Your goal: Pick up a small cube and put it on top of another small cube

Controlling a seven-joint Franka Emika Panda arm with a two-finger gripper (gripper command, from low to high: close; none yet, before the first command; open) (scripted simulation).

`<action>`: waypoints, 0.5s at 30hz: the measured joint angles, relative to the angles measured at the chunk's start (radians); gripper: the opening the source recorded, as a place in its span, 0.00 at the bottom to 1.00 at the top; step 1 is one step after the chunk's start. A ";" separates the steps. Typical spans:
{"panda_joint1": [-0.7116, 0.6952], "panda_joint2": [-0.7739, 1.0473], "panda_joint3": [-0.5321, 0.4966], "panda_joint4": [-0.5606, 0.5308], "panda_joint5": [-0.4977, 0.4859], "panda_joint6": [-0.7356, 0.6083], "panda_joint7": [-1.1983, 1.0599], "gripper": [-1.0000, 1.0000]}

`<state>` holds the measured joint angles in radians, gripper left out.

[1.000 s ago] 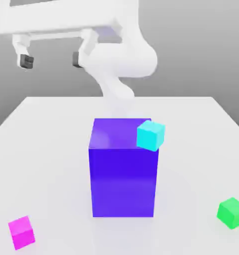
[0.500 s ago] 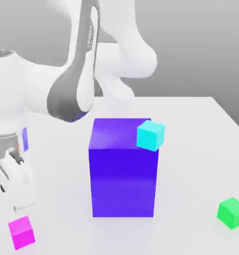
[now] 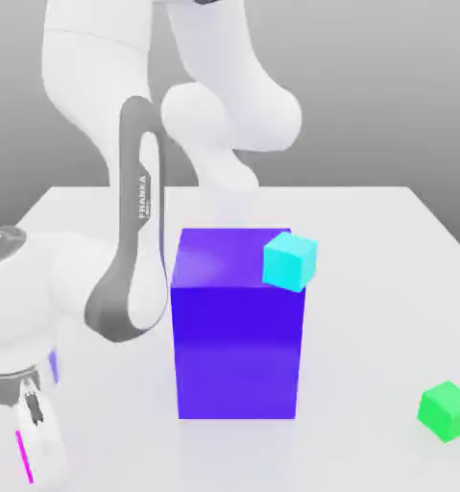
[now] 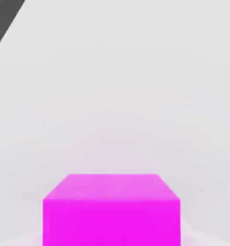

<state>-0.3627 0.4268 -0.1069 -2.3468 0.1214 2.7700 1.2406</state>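
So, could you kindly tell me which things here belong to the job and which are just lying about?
Part of the job:
- magenta cube, the one to lift
- cyan cube or green cube as its base; I can't tell which

Just lying about:
- large blue block
- whichever small cube isn't the base

Above the fingers (image 3: 49,466), my smooth white arm (image 3: 94,77) has rounded casings, a grey side panel (image 3: 128,192) lettered FRANKA, and a grey wrist collar (image 3: 14,385).
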 joint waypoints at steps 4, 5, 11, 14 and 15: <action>0.057 -0.111 0.010 -0.026 -0.039 -0.084 0.039 0.00; 0.087 -0.122 0.030 -0.031 -0.048 -0.091 0.054 0.00; 0.261 -0.180 0.152 -0.065 -0.098 -0.115 0.135 0.00; 0.348 -0.211 0.215 -0.087 -0.121 -0.123 0.176 0.00; 0.377 -0.222 0.238 -0.095 -0.128 -0.126 0.188 0.00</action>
<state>0.0142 0.2052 0.1307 -2.4420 -0.0070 2.6443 1.4290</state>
